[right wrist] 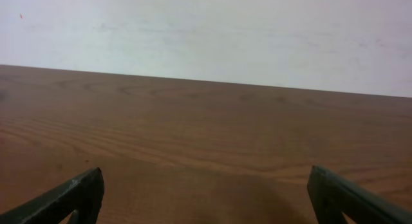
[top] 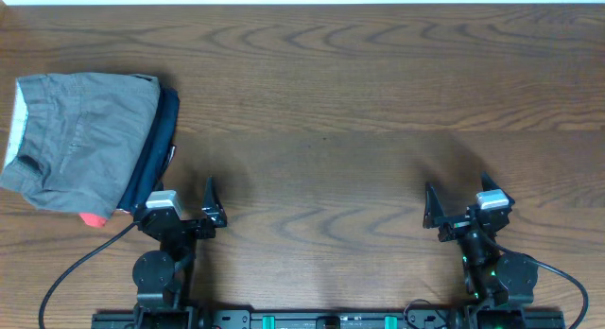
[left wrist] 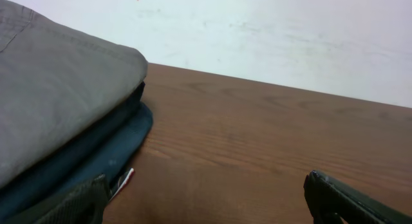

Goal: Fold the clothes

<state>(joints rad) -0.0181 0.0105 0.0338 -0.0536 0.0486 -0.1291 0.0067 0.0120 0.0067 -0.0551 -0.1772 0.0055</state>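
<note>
The grey shorts [top: 80, 140] lie folded at the far left of the table, stacked on a folded navy garment [top: 156, 149]. The lighter waistband lining shows at the stack's left edge. In the left wrist view the grey shorts [left wrist: 58, 89] fill the left side above the navy cloth [left wrist: 96, 159]. My left gripper [top: 180, 201] is open and empty, just right of and in front of the stack; it also shows in the left wrist view [left wrist: 206, 201]. My right gripper [top: 458, 201] is open and empty over bare wood at the front right; it also shows in the right wrist view [right wrist: 206, 195].
A small red cloth [top: 92, 218] peeks out under the stack's front edge. A white and red tag [left wrist: 123, 180] shows beside the navy garment. The wooden table [top: 331, 112] stretches to a white wall [right wrist: 206, 31] at the back.
</note>
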